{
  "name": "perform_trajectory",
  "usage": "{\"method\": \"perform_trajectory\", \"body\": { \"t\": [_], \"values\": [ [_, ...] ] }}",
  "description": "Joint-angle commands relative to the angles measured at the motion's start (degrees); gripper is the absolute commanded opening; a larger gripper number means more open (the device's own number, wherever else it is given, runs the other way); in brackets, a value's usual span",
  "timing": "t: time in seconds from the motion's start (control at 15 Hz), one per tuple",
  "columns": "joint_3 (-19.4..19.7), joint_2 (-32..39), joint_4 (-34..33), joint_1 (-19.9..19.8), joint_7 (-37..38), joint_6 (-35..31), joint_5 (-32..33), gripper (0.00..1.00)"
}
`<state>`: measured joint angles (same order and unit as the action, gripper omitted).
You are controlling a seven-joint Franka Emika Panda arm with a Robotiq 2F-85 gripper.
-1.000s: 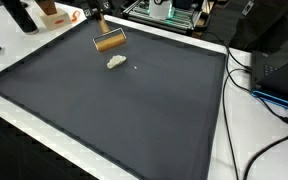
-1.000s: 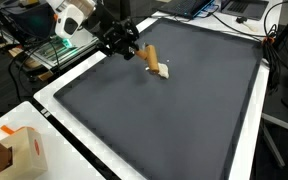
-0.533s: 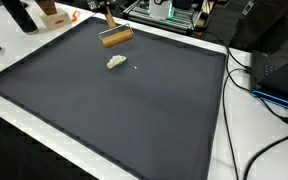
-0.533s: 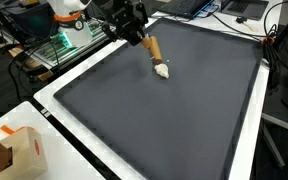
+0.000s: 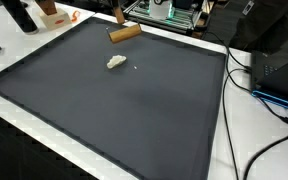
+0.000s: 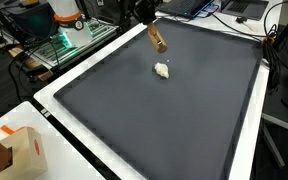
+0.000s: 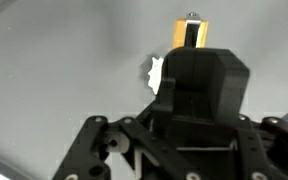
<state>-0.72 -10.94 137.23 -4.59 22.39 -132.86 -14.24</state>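
Gripper is clamped on a wooden tool, which hangs tilted in the air over the far end of the mat. White lump sits on the mat, apart from the tool.

I'm working in what looks like a robotics lab or electronics workshop. The white bench under the black mat is ringed with loose cables and dark laptops. Beside it I see open-frame equipment with green light, and a cardboard box sits at the bench's edge.
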Motion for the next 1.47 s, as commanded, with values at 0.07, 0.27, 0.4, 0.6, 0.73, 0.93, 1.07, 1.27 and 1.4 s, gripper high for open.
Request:
{"method": "perform_trajectory", "body": {
  "t": [0.07, 0.27, 0.4, 0.6, 0.73, 0.93, 1.07, 1.27, 1.4],
  "values": [
    [-4.78, 0.97, -5.24, 1.58, 8.31, 5.85, 14.52, 0.23],
    [-8.09, 2.89, -8.4, 3.18, 12.03, 9.46, 24.37, 0.23],
    [-9.84, 4.42, -10.24, 4.73, 13.46, 11.55, 30.33, 0.23],
    [-11.76, 7.43, -12.66, 7.57, 14.2, 14.21, 38.21, 0.23],
    [-12.46, 9.4, -13.94, 9.42, 15.21, 15.55, 43.07, 0.23],
    [-12.75, 11.99, -15.43, 12.3, 16.13, 16.65, 48.35, 0.23],
    [-12.66, 13.46, -16.07, 14.04, 16.44, 16.65, 51.33, 0.23],
    [-12.44, 14.92, -16.34, 16.06, 16.52, 16.45, 54.41, 0.23],
    [-11.8, 14.56, -15.49, 16.11, 15.37, 14.66, 52.38, 0.48]
  ]
}}
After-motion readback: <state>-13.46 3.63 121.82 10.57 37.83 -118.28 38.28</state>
